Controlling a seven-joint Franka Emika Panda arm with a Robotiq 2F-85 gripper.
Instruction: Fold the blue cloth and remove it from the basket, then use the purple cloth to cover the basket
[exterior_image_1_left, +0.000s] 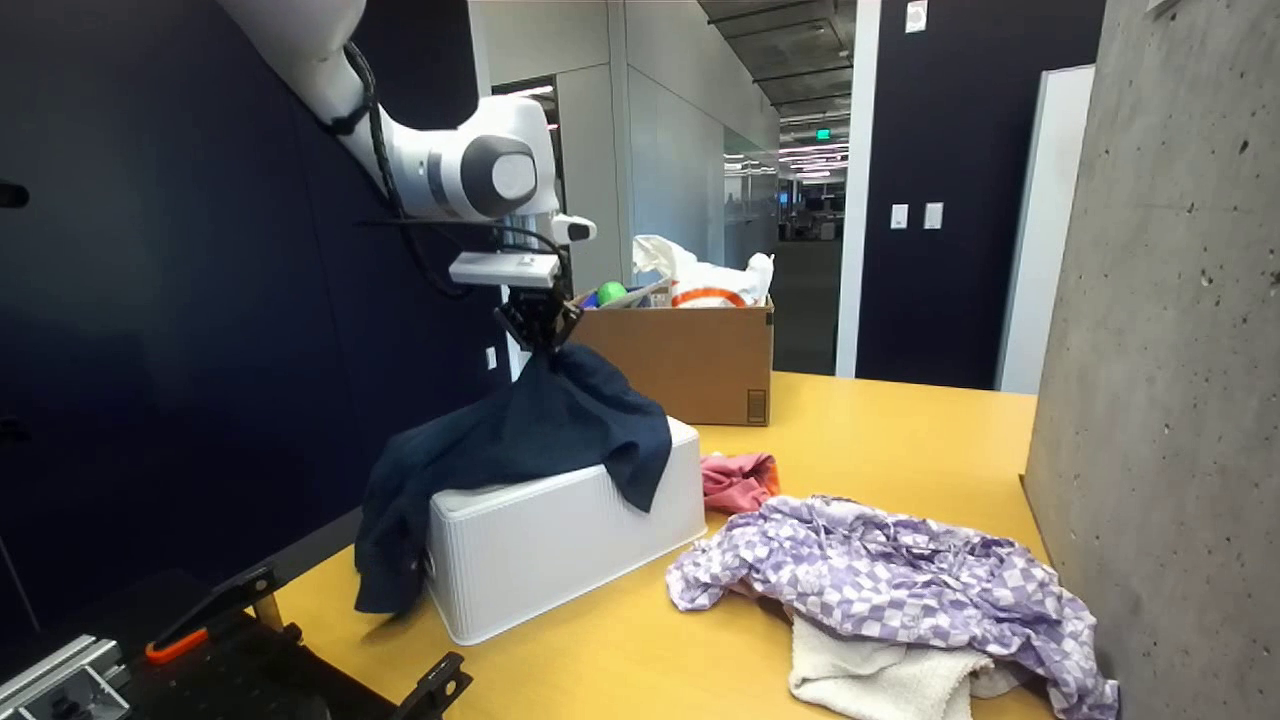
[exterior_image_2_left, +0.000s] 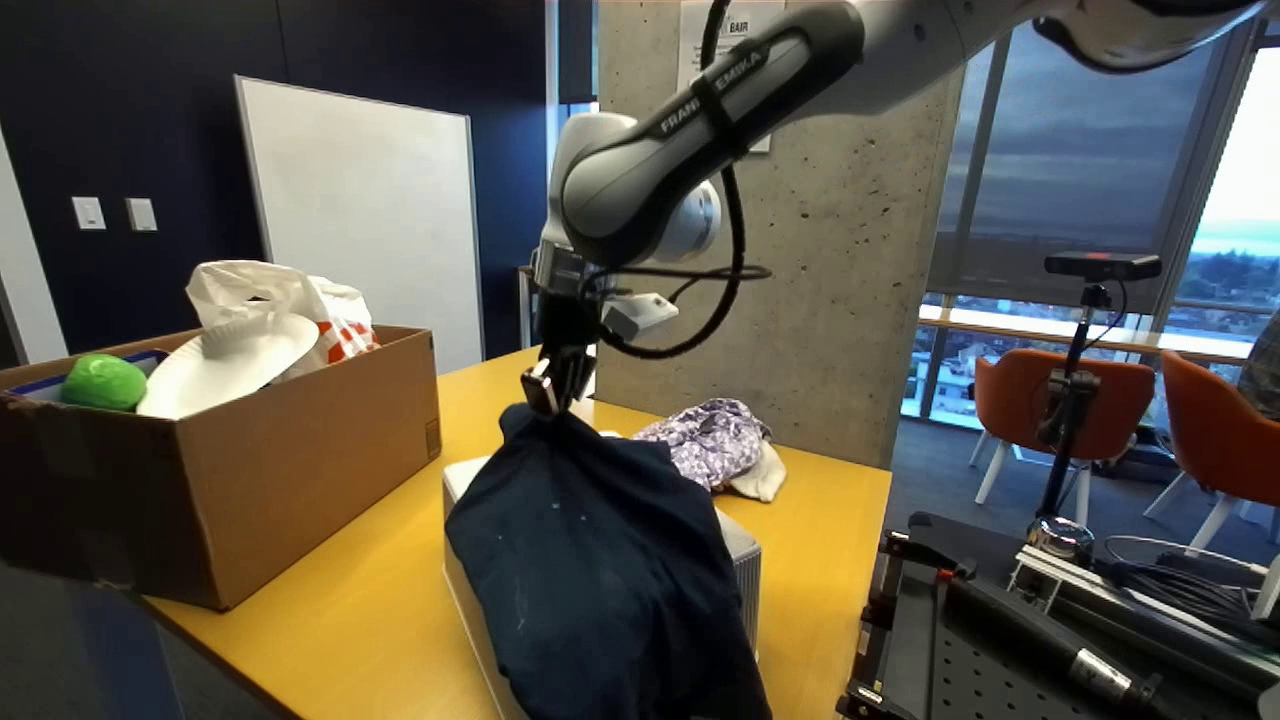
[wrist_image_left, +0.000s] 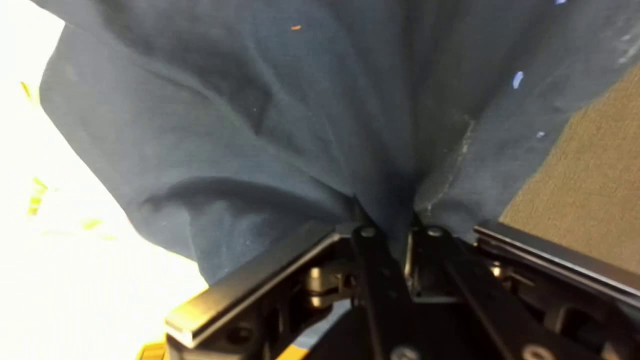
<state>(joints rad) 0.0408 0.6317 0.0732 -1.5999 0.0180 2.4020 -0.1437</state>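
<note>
Evidently, the Robotiq gripper (wrist_image_left: 385, 215) stands narrow, its 2 fingers (wrist_image_left: 368, 250) pinching a bunch of the navy-blue cloth (exterior_image_1_left: 520, 430). In both exterior views that cloth rises to a peak at the grip and drapes over the white ribbed bin (exterior_image_1_left: 570, 548); in the wrist view its folds fan out between 9 and 2 o'clock.

With the bin as the dial's centre in an exterior view, the gripper is above at 12 o'clock. The navy-blue cloth hangs past the bin's end at 9 o'clock, low by the yellow tabletop (exterior_image_1_left: 880, 440); whether it touches I cannot tell. A pointed flap droops over the long side between 1 and 2 o'clock.

The lavender-and-white checked cloth (exterior_image_1_left: 880, 570) lies crumpled near the bin, between 3 and 4 o'clock, partly over a cream cloth (exterior_image_1_left: 870, 680) at its 6 o'clock. A red cloth (exterior_image_1_left: 738, 485) sits just beside the bin between 2 and 3 o'clock. Near 1 o'clock stands a brown cardboard box (exterior_image_1_left: 680, 365) holding a paper plate (exterior_image_2_left: 225, 370) and a white plastic bag (exterior_image_1_left: 720, 280).
</note>
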